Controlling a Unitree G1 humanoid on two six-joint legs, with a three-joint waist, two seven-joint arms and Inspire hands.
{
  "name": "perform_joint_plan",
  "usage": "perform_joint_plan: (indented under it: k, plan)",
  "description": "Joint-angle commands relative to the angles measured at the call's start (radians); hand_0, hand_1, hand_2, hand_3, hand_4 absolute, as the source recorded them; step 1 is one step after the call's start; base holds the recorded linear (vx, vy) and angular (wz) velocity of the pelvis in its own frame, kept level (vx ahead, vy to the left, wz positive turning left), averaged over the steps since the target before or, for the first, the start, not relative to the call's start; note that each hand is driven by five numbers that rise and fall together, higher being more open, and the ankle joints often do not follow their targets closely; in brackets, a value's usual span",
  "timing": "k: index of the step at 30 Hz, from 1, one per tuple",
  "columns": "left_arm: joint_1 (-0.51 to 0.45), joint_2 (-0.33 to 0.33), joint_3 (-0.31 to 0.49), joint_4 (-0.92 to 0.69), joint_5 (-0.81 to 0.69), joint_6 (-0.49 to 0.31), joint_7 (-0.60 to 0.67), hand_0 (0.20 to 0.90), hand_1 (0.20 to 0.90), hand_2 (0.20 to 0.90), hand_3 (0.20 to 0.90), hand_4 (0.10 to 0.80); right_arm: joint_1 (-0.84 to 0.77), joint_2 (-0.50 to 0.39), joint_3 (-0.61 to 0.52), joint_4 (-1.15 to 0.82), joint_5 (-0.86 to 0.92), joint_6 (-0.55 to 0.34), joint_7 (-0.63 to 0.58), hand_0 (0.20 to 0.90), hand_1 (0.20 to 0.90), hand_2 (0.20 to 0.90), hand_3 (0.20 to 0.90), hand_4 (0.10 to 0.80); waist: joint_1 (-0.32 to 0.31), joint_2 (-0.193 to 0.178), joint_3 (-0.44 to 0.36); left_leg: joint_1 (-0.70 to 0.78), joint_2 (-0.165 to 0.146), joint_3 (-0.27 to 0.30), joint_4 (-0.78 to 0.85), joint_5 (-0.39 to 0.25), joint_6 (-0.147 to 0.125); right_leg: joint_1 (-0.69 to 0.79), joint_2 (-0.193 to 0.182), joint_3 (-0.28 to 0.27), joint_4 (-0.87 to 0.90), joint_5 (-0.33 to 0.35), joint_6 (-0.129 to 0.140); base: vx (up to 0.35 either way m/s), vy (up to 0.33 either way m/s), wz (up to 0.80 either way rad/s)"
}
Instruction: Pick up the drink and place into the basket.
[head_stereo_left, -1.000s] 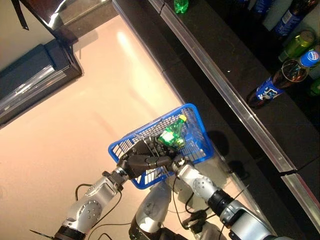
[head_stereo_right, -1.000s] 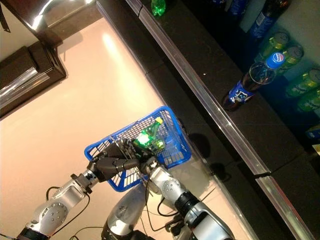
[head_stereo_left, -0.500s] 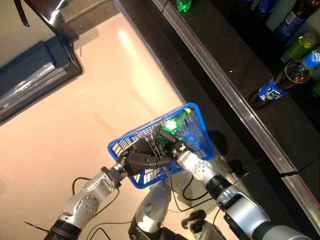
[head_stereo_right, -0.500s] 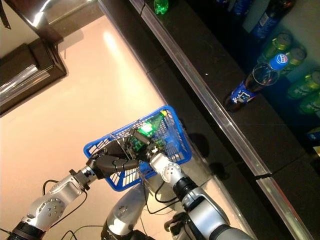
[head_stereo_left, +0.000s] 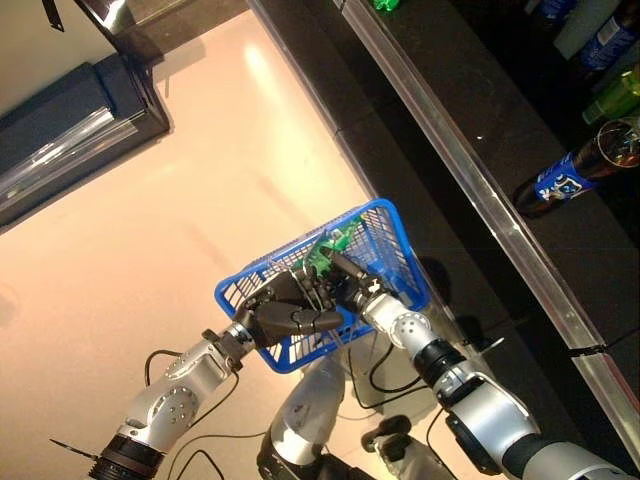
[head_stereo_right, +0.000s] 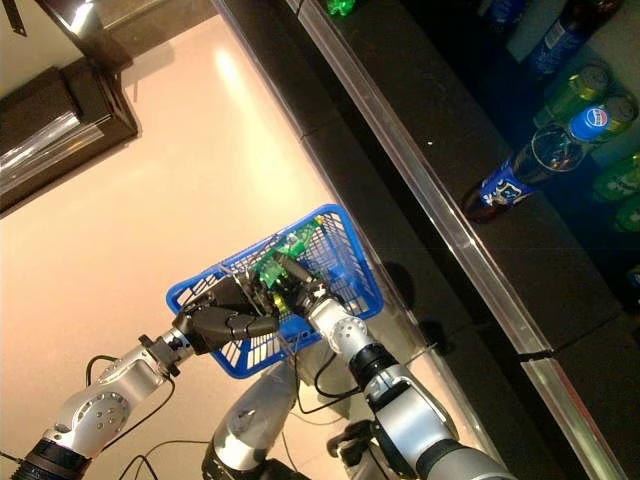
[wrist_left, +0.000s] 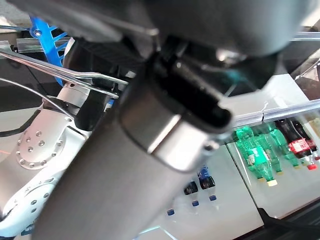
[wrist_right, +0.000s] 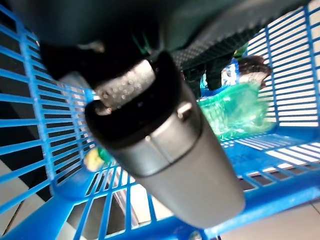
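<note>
My left hand (head_stereo_left: 285, 316) is shut on the wire handle (head_stereo_left: 303, 277) of the blue mesh basket (head_stereo_left: 395, 250) and holds it above the pale floor. The drink is a green bottle (head_stereo_left: 322, 257) with a yellow cap (wrist_right: 93, 159), and it lies low inside the basket. My right hand (head_stereo_left: 352, 282) reaches into the basket from the near side. Its fingers (wrist_right: 220, 75) are opening, letting go of the bottle (wrist_right: 235, 112).
A long dark counter with a metal rail (head_stereo_left: 480, 190) runs diagonally to the right of the basket. On it stand a blue-labelled cola bottle (head_stereo_left: 565, 175), green bottles and cans (head_stereo_right: 600, 180). A dark cabinet (head_stereo_left: 70, 120) sits at the upper left.
My right hand has pushed further forward and down, bringing the green bottle from above the rim to deep inside the basket. The left hand still holds the handle; the camera view shifted slightly.
</note>
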Motion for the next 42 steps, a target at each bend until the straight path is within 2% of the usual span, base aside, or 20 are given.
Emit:
perform_joint_plan:
  k: [1,3,10,15,19,20,21,23,28,30,31,37,38,40,42]
  plan:
    - [-0.166,-0.095,0.099,-0.398,-0.165,-0.135,-0.202,0.300,0.300,0.300,0.200,0.100,-0.146,0.089,0.011,-0.131,-0.043,-0.017,0.077,0.900,0.900,0.900,0.900,0.800,-0.022,0.015,-0.034,0.030,-0.004,0.033,0.023,-0.027,0.079,-0.032,-0.017,0.019,0.000,0.181,-0.045,0.000,0.000,0.00]
    - [-0.161,-0.111,0.110,-0.375,-0.186,-0.119,-0.172,0.300,0.300,0.300,0.200,0.100,-0.124,0.088,0.015,-0.166,-0.067,-0.034,0.068,0.900,0.900,0.900,0.900,0.800,-0.031,0.007,-0.035,0.035,-0.001,0.041,0.018,-0.028,0.081,-0.032,-0.017,0.021,0.001,0.182,-0.045,0.000,0.000,0.00]
    - [-0.132,-0.128,0.123,-0.364,-0.179,-0.144,-0.156,0.300,0.300,0.300,0.200,0.100,-0.061,0.047,0.025,-0.278,-0.141,-0.065,0.040,0.900,0.900,0.900,0.900,0.800,-0.055,0.000,-0.024,0.034,0.006,0.064,0.020,-0.032,0.084,-0.045,-0.014,0.037,0.003,0.184,-0.041,-0.003,0.002,-0.01]
    - [-0.106,-0.127,0.162,-0.333,-0.158,-0.204,-0.108,0.300,0.300,0.300,0.200,0.100,0.067,-0.003,0.026,-0.475,-0.284,-0.072,0.046,0.900,0.900,0.900,0.900,0.800,-0.090,-0.025,-0.017,0.035,0.018,0.085,0.012,-0.033,0.085,-0.051,-0.004,0.056,-0.010,0.194,-0.038,-0.031,0.002,-0.12]
    - [-0.070,-0.142,0.197,-0.281,-0.135,-0.261,-0.075,0.300,0.300,0.300,0.200,0.100,0.204,-0.056,0.029,-0.635,-0.407,-0.028,0.075,0.900,0.900,0.900,0.900,0.800,-0.129,-0.053,-0.015,0.035,0.033,0.107,0.007,-0.036,0.087,-0.068,0.012,0.084,-0.014,0.198,-0.036,-0.067,-0.012,-0.16]
    - [-0.057,-0.149,0.215,-0.259,-0.150,-0.273,-0.059,0.300,0.300,0.300,0.200,0.100,0.260,-0.092,0.023,-0.691,-0.434,-0.014,0.122,0.900,0.900,0.900,0.900,0.800,-0.144,-0.060,-0.016,0.025,0.038,0.118,0.005,-0.015,0.090,-0.075,0.019,0.083,-0.029,0.221,-0.044,-0.031,-0.030,-0.19]
    - [-0.052,-0.152,0.220,-0.250,-0.153,-0.276,-0.057,0.300,0.300,0.300,0.200,0.100,0.274,-0.100,0.023,-0.704,-0.437,-0.010,0.137,0.900,0.900,0.900,0.900,0.800,-0.148,-0.068,-0.019,0.037,0.043,0.121,0.003,-0.037,0.086,-0.069,0.023,0.094,-0.024,0.201,-0.034,-0.102,-0.016,-0.23]
    - [-0.034,-0.163,0.244,-0.194,-0.153,-0.313,-0.034,0.300,0.300,0.300,0.200,0.100,0.342,-0.138,0.016,-0.784,-0.404,0.000,0.217,0.900,0.900,0.900,0.900,0.800,-0.169,-0.080,-0.026,0.035,0.052,0.135,-0.003,-0.018,0.087,-0.072,0.034,0.096,-0.044,0.226,-0.040,-0.047,-0.028,-0.20]
    - [0.011,-0.183,0.279,-0.112,-0.093,-0.409,-0.008,0.300,0.300,0.300,0.200,0.100,0.457,-0.147,-0.011,-0.854,-0.369,-0.029,0.347,0.900,0.900,0.900,0.900,0.800,-0.200,-0.099,-0.048,0.056,0.072,0.162,-0.014,-0.024,0.080,-0.057,0.055,0.120,-0.080,0.230,-0.038,-0.016,-0.049,-0.20]
    - [0.025,-0.188,0.289,-0.087,-0.042,-0.446,0.024,0.300,0.300,0.300,0.200,0.100,0.498,-0.148,-0.023,-0.860,-0.369,-0.034,0.390,0.900,0.900,0.900,0.900,0.800,-0.211,-0.104,-0.059,0.066,0.078,0.170,-0.021,-0.026,0.077,-0.051,0.061,0.129,-0.094,0.232,-0.037,-0.012,-0.044,-0.13]
    - [0.053,-0.193,0.301,-0.054,0.003,-0.475,0.071,0.300,0.300,0.300,0.200,0.100,0.559,-0.150,-0.036,-0.872,-0.357,-0.031,0.452,0.900,0.900,0.900,0.900,0.800,-0.226,-0.111,-0.076,0.085,0.086,0.179,-0.033,-0.026,0.073,-0.038,0.072,0.144,-0.119,0.237,-0.034,0.002,-0.063,-0.13]
    - [0.156,-0.233,0.345,0.145,0.028,-0.522,0.156,0.300,0.300,0.300,0.200,0.100,0.746,-0.150,-0.110,-0.791,-0.412,0.008,0.618,0.900,0.900,0.900,0.900,0.800,-0.304,-0.125,-0.168,0.158,0.123,0.224,-0.093,-0.014,0.058,0.002,0.095,0.205,-0.195,0.251,-0.024,0.007,-0.034,-0.21]
    - [0.180,-0.245,0.354,0.243,0.039,-0.537,0.167,0.300,0.300,0.300,0.200,0.100,0.803,-0.157,-0.137,-0.743,-0.431,0.025,0.690,0.900,0.900,0.900,0.900,0.800,-0.334,-0.127,-0.204,0.187,0.138,0.247,-0.121,-0.009,0.051,0.018,0.098,0.226,-0.221,0.257,-0.020,0.039,-0.009,-0.32]
    - [0.195,-0.251,0.350,0.339,0.087,-0.547,0.230,0.300,0.300,0.300,0.200,0.100,0.839,-0.162,-0.165,-0.677,-0.467,0.027,0.727,0.900,0.900,0.900,0.900,0.800,-0.359,-0.126,-0.240,0.222,0.154,0.278,-0.154,-0.004,0.042,0.039,0.101,0.250,-0.251,0.263,-0.017,0.050,-0.012,-0.38]
    - [0.203,-0.267,0.353,0.434,0.080,-0.521,0.271,0.300,0.300,0.300,0.200,0.100,0.867,-0.167,-0.191,-0.614,-0.500,0.025,0.740,0.900,0.900,0.900,0.900,0.800,-0.384,-0.120,-0.282,0.248,0.167,0.303,-0.182,0.003,0.034,0.057,0.101,0.265,-0.283,0.274,-0.016,0.057,0.004,-0.35]
